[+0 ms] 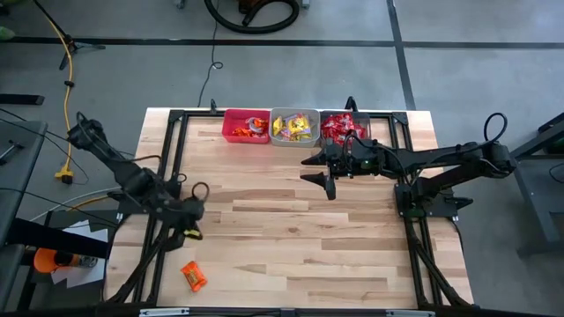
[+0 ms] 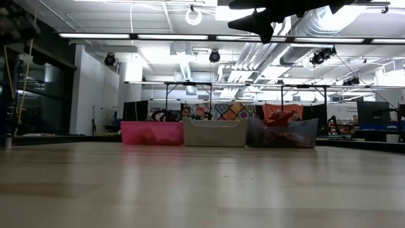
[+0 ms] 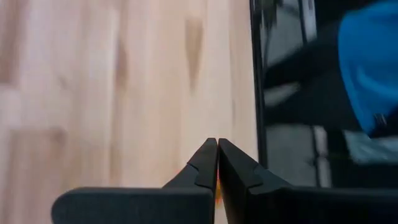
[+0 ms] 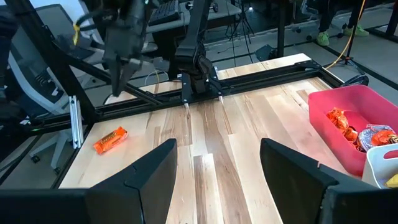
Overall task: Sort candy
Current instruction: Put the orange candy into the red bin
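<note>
Across the wooden surface, largest first: a pale plank top framed by dark rails.

Arms, two. Left end effector is raised above the left edge of the surface, fingers pressed together; a sliver of yellow-orange shows between the tips in the left wrist view, apparently a small candy pinched there, though too little shows to be sure. Right end effector hangs just in front of the bins with its fingers spread apart, holding nothing.

Bins, three, side by side along the far edge: red bin, clear grey bin, dark bin, each already holding wrapped sweets.

Loose item: one orange candy lying flat near the front left corner, well apart from the bins. Long axis runs diagonally, one end aimed toward the far left corner.

Handling, judged: light, crinkly foil wrapper, slippery and easily deformed, not fragile. Best taken across the short width at mid-body, fingers set square to the long axis.
</note>
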Available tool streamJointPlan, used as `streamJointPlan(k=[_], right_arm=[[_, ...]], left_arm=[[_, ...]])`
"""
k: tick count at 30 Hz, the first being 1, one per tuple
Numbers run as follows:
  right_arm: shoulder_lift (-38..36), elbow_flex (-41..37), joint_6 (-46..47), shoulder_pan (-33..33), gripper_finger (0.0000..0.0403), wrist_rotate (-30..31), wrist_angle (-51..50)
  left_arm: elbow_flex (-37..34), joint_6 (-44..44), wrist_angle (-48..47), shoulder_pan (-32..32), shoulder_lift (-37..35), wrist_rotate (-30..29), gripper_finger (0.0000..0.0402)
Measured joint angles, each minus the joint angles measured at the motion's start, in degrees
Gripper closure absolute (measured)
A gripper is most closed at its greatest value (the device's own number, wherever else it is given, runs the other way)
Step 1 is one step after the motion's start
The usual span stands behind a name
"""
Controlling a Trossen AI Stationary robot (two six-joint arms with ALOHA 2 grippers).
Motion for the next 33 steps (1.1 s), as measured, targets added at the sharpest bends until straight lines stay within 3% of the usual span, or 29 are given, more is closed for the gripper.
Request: streamJointPlan(k=[4,9,14,17,23,33], right_arm=[[0.0,0.0,0.0,0.0,0.0178,0.0,0.0],[0.0,0.0,0.0,0.0,0.0178,0.0,-0.2],[0.0,0.0,0.0,0.0,0.0178,0.0,-1.6],[0.0,0.0,0.0,0.0,0.0178,0.0,-2.8],[0.0,0.0,-0.2,0.0,0.0178,0.0,-3.3],[0.0,0.0,1.3,0.0,0.0178,1.8,-4.3]], left_arm=[[-0.9,-3.3,2.1,-2.0,4.7,7.1,0.0398],[-1.0,-4.2,10.0,-9.6,14.9,7.0,0.0367],[-0.9,-5.3,17.5,-16.2,23.9,6.8,0.0311],[-0.9,-5.3,15.6,-18.8,27.7,5.4,0.0274],[-1.0,-2.4,9.2,-20.4,33.0,-3.1,0.0215],[-1.0,1.2,12.1,-20.3,37.0,-2.3,0.0183]])
